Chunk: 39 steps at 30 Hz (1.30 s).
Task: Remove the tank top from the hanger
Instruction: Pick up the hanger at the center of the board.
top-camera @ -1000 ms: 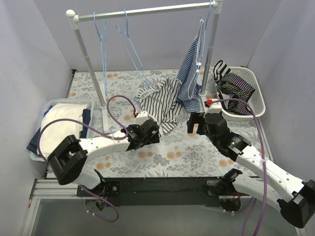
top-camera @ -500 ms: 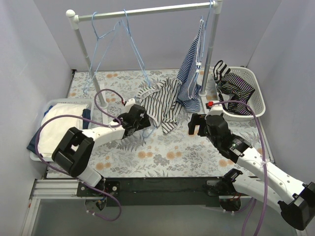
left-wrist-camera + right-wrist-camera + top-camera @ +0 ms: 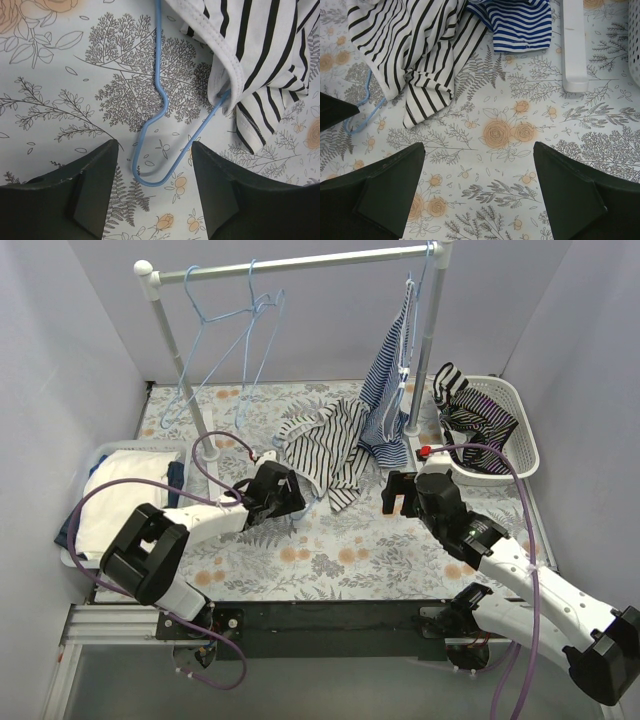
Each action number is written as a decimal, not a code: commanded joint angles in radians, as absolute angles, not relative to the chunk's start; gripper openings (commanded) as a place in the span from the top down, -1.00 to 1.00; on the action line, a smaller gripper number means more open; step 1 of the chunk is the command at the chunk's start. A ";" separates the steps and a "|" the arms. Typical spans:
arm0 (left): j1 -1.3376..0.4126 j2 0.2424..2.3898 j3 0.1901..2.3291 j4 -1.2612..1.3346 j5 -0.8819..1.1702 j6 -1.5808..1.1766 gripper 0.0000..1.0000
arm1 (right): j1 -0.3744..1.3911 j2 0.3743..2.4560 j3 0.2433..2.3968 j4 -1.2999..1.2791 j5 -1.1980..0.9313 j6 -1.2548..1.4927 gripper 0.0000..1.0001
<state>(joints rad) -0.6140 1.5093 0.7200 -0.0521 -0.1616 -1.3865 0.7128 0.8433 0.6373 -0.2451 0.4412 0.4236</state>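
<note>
From above, the black-and-white striped tank top (image 3: 325, 445) lies crumpled on the flowered counter (image 3: 350, 555), near the middle and just left of the rack's right post (image 3: 425, 350). A blue-striped garment (image 3: 388, 390) hangs from the rail by that post, and two empty hangers (image 3: 215, 315) dangle at the rail's left end. A white basket (image 3: 520, 425) with dark clothes sits at the far right, and a bin (image 3: 120, 490) of folded cloth at the left. The left claw (image 3: 290, 498) is low over the counter at the tank top's near left edge. The right claw (image 3: 398, 495) hovers right of it, apart from the cloth, holding nothing.

From the left wrist, the left claw (image 3: 154, 150) is spread, both fingers (image 3: 90, 185) clear of everything. The blue wire hanger (image 3: 158, 50) lies flat on the counter, its shoulder end curving between the fingertips. One wire runs under the tank top's (image 3: 270, 55) white hem at the right.

From the right wrist, the right claw (image 3: 479, 146) is spread wide over bare counter. The tank top (image 3: 420, 40) lies at the far left, the blue-striped garment (image 3: 520, 20) beside it, and the rack's white foot (image 3: 574, 45) farther right. The hanger's (image 3: 369, 85) shoulder end pokes out from under the tank top's left side.
</note>
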 commanded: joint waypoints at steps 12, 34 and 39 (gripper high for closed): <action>-0.606 1.519 0.650 0.057 -0.002 -1.439 0.02 | 0.704 0.853 0.638 -0.232 0.440 0.428 -0.97; -0.606 1.565 0.649 0.077 0.026 -1.453 1.00 | 0.699 0.847 0.626 -0.230 0.431 0.426 -0.97; -0.606 1.559 0.673 0.048 0.011 -1.422 1.00 | 0.698 0.851 0.632 -0.232 0.407 0.419 -0.97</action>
<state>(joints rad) -0.6106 1.5631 0.6483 0.0898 0.0273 -1.4540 0.7040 0.8551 0.6373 -0.2451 0.4282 0.4210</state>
